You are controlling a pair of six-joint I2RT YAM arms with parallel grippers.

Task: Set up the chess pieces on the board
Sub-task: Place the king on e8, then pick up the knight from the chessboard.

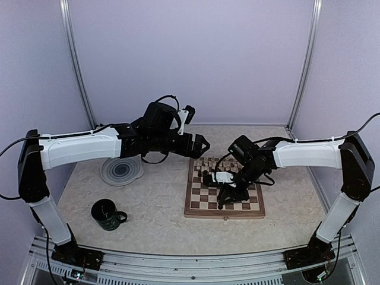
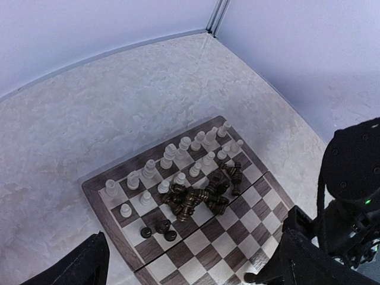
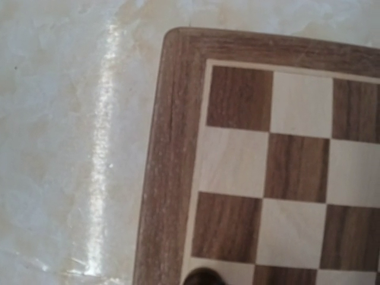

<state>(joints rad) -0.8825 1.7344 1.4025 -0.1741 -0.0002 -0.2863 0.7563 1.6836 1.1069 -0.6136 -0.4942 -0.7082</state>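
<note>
Left gripper [image 1: 200, 144] hung above the far left corner of the board [image 1: 191, 209], its jaws spread wide with nothing between them; in the left wrist view its two dark fingers [image 2: 83, 264] framed the checks from either side.

Right gripper [image 1: 227, 199] pointed down over the near part of the board, close to its surface. Its jaws were slightly parted, but whether they gripped anything could not be told, as the fingers did not show in the right wrist view. That view showed only a corner of the board's rim, bare table beside it, and the top of one dark piece [image 3: 205, 276] at the lower edge.

The board lay flat on the table [image 1: 154, 202], a little right of centre. Cream pieces [image 2: 178, 151] stood in two rows along the board's far edge. Dark pieces [image 2: 193, 199] lay heaped just in front of them, and three more sat apart nearer the board's left edge.

A grey plate [image 1: 122, 170] rested towards the table's left edge, and a dark mug [image 1: 108, 215] near its near left corner.
</note>
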